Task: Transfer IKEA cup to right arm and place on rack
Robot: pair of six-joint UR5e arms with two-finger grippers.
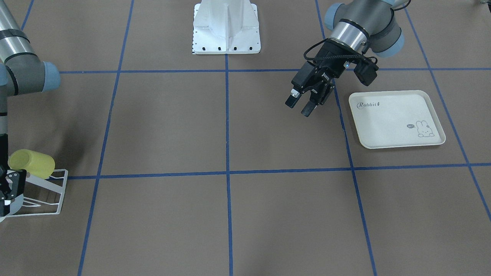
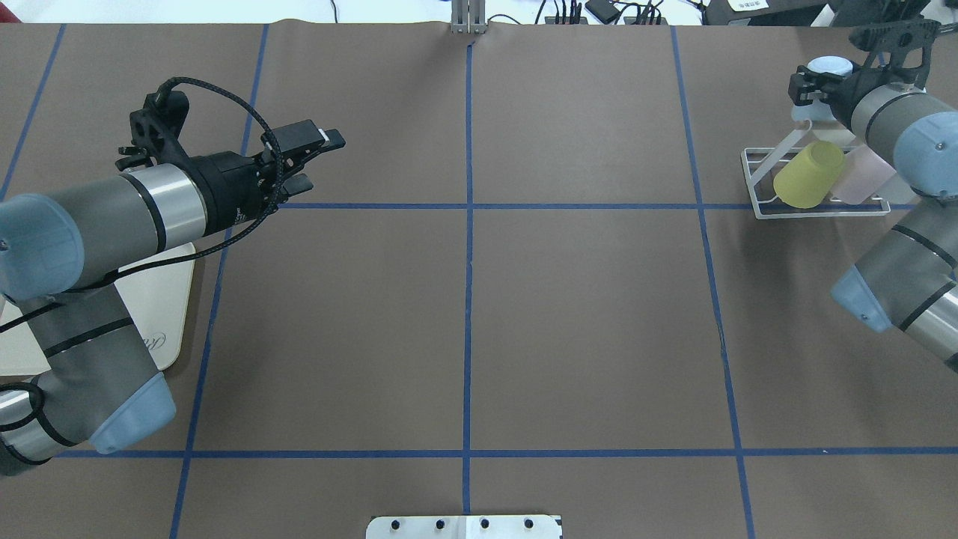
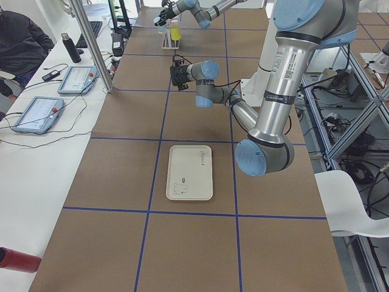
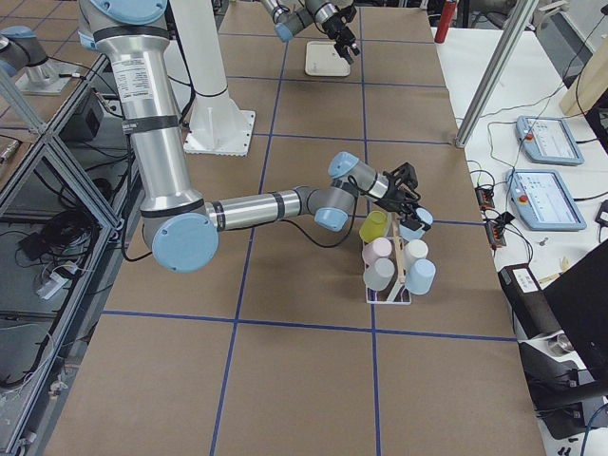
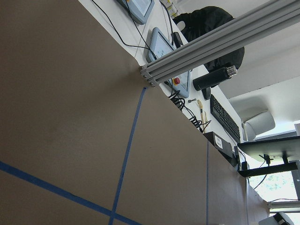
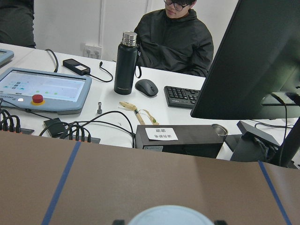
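Note:
My right gripper (image 2: 812, 81) is at the far right of the table, at the top of the white wire rack (image 2: 823, 209). Its jaws stand on either side of a pale blue cup (image 2: 832, 66), whose rim fills the bottom of the right wrist view (image 6: 171, 214). A yellow cup (image 2: 808, 174) lies tilted on a rack prong next to it, also seen in the front view (image 1: 31, 163). Pink and other pale cups (image 4: 380, 249) sit on the rack. My left gripper (image 1: 301, 104) is open and empty, hanging above the table near the tray.
The cream rabbit-print tray (image 1: 397, 119) lies bare under the left arm's side. The white robot base (image 1: 226, 27) stands at the table's middle edge. Beyond the far edge are tablets, cables, a black bottle (image 6: 125, 63) and a seated person (image 6: 176, 33).

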